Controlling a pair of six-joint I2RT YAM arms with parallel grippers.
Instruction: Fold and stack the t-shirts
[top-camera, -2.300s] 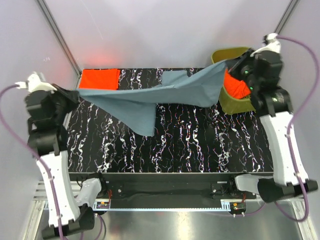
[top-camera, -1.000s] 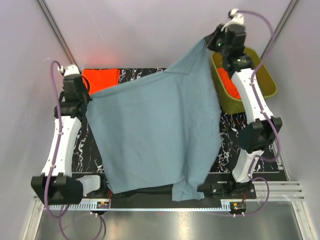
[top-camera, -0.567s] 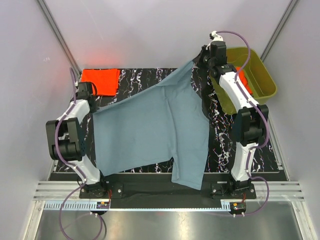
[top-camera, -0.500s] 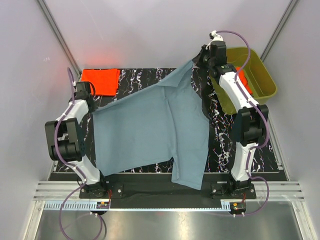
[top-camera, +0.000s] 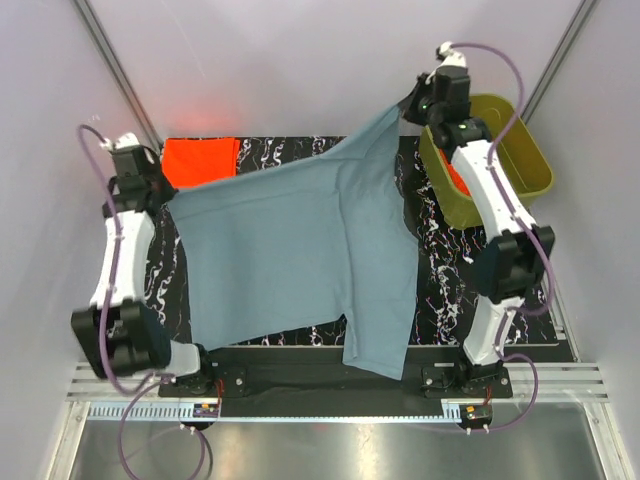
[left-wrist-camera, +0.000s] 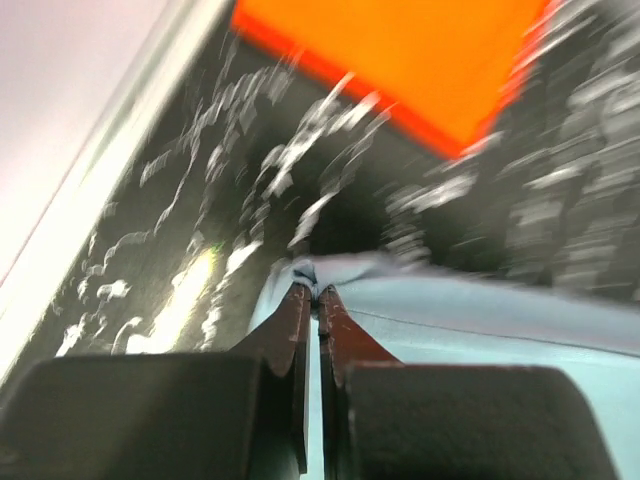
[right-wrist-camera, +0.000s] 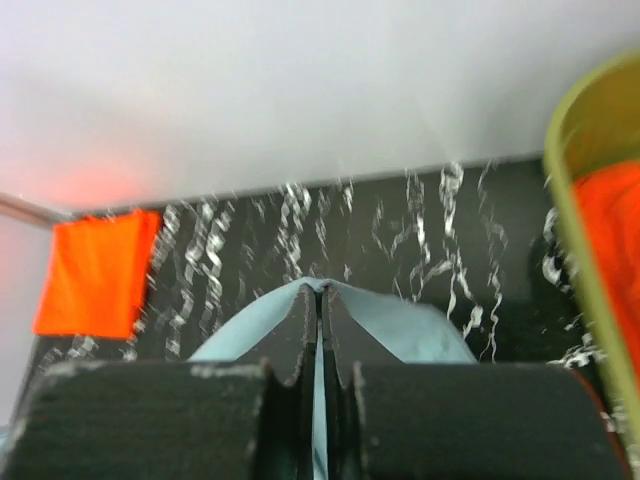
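The large blue-grey t-shirt (top-camera: 300, 250) hangs spread over the table, its lower hem draped past the near edge. My left gripper (top-camera: 160, 190) is shut on its left corner (left-wrist-camera: 310, 275) above the table's left side. My right gripper (top-camera: 408, 105) is shut on its far right corner (right-wrist-camera: 322, 288), held high near the back. A folded orange-red t-shirt (top-camera: 200, 160) lies at the back left, also in the left wrist view (left-wrist-camera: 400, 60) and the right wrist view (right-wrist-camera: 95, 270). Another orange-red t-shirt (top-camera: 452, 172) lies in the tub.
The olive-green tub (top-camera: 525, 150) stands at the back right, beside my right arm; its rim shows in the right wrist view (right-wrist-camera: 590, 200). The black marbled table (top-camera: 470, 280) shows bare at the right of the shirt. Grey walls close in the back.
Both grippers have lifted and moved back, the left one outward to the left, pulling the blue-grey shirt's top edge higher and tauter. The shirt stays spread with its hem over the near edge.
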